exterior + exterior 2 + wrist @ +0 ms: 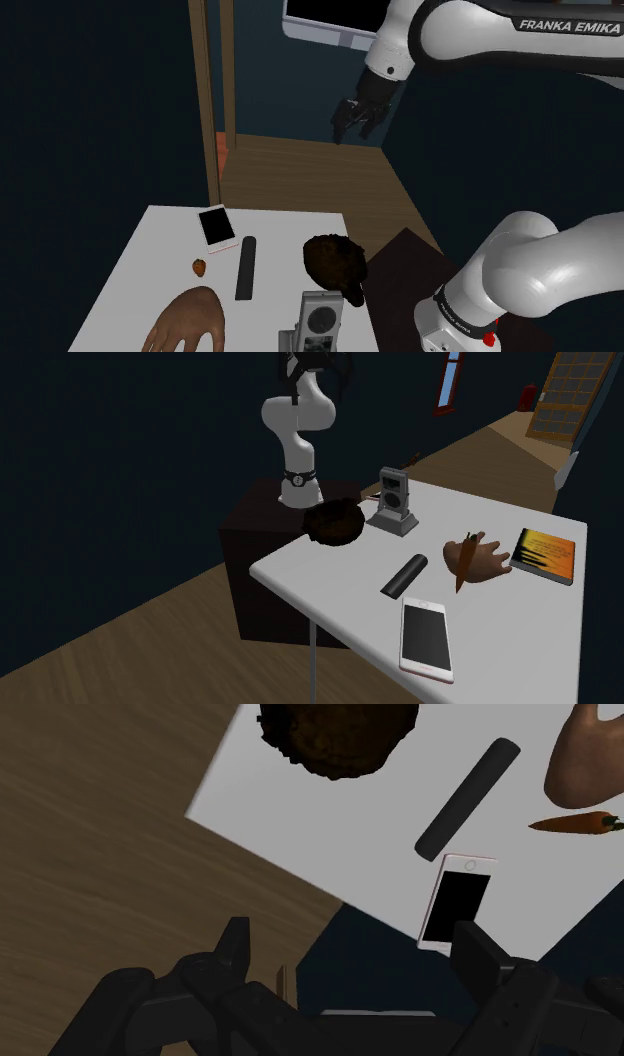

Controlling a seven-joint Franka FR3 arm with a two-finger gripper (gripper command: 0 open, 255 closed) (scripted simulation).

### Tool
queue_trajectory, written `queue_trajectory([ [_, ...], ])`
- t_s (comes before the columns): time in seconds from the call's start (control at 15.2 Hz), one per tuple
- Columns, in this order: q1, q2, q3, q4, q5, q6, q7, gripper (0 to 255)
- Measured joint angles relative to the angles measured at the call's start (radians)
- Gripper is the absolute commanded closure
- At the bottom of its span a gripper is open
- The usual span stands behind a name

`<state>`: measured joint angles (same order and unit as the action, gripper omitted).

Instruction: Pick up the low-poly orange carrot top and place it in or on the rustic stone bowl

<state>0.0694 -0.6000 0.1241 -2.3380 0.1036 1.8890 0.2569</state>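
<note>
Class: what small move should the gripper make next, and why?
Probably swing the open gripper over the table toward the carrot. It hangs high beyond the table's edge, over the wooden floor, holding nothing, while the carrot lies on the table beside the brown hand model.

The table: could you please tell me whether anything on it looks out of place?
A brown model hand lies on the white table beside the orange carrot, strange among a phone and a bowl; nothing looks spilled.

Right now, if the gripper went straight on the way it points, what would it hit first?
The gripper probably meets the floor just off the table edge, near the phone; depth unclear.
</note>
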Motion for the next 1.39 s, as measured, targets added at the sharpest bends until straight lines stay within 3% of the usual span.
queue_trajectory([
  [0.73, 0.052, 0.284, 0.195, 0.065, -0.047, 0.230, 0.141, 0],
  [1.06, 0.070, 0.437, 0.279, 0.144, -0.127, 0.294, 0.237, 0],
  [1.39, 0.099, 0.619, 0.342, 0.246, -0.256, 0.343, 0.352, 0],
])
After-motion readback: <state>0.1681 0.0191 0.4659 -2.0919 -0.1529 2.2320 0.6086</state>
